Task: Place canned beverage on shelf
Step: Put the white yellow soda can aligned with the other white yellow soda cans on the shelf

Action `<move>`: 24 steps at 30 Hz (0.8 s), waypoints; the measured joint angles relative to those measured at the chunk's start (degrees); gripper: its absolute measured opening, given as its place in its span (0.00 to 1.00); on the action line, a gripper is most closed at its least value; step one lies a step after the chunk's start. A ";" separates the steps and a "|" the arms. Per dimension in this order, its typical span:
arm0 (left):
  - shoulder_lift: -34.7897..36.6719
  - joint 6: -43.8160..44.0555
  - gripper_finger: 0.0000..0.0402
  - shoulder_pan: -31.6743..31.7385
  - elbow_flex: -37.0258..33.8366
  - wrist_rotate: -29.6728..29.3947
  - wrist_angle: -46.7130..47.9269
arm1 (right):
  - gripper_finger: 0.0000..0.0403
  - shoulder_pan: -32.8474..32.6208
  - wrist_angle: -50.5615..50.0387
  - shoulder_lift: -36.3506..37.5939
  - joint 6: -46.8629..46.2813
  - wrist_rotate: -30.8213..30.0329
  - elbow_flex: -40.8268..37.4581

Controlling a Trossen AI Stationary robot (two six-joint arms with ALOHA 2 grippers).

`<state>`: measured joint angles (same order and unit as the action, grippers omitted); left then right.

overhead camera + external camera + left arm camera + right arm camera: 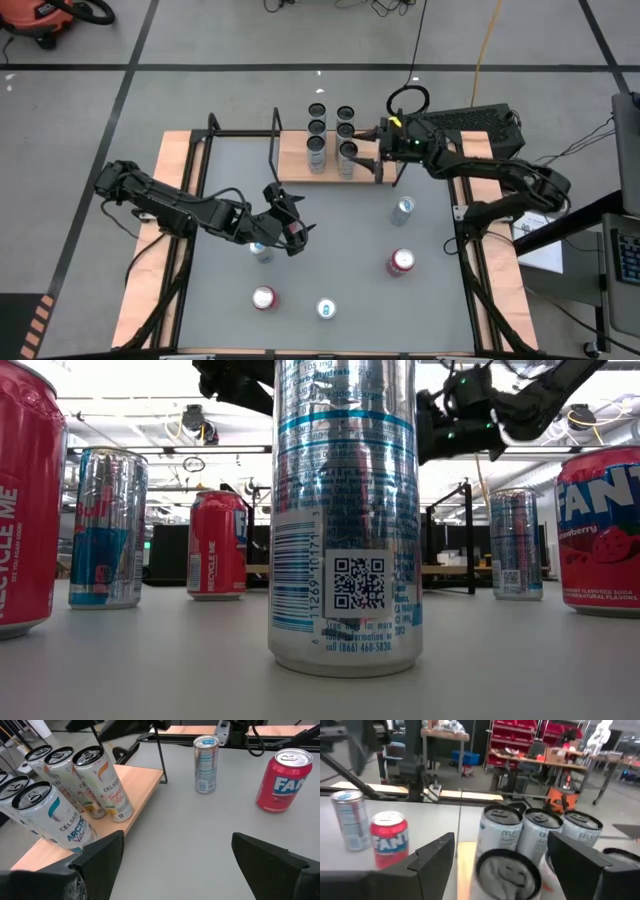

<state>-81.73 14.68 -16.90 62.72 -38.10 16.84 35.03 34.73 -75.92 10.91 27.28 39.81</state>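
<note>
So six cans sit on the shelf, six remain on the counter; right gripper and left gripper jaws open, empty.

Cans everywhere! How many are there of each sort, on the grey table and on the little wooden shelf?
Red cans on the table: 3
Silver-and-blue cans on the table: 3
Pale cans on the shelf, two rows of three: 6
Total: 12
</note>
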 joint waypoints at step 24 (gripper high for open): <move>0.00 1.55 0.91 0.06 0.00 -0.12 -0.86 | 0.26 -7.79 -27.60 4.26 -1.17 -22.85 -0.04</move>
<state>-81.73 16.23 -16.84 62.72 -38.22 15.98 27.24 7.13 -71.66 9.74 4.43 39.77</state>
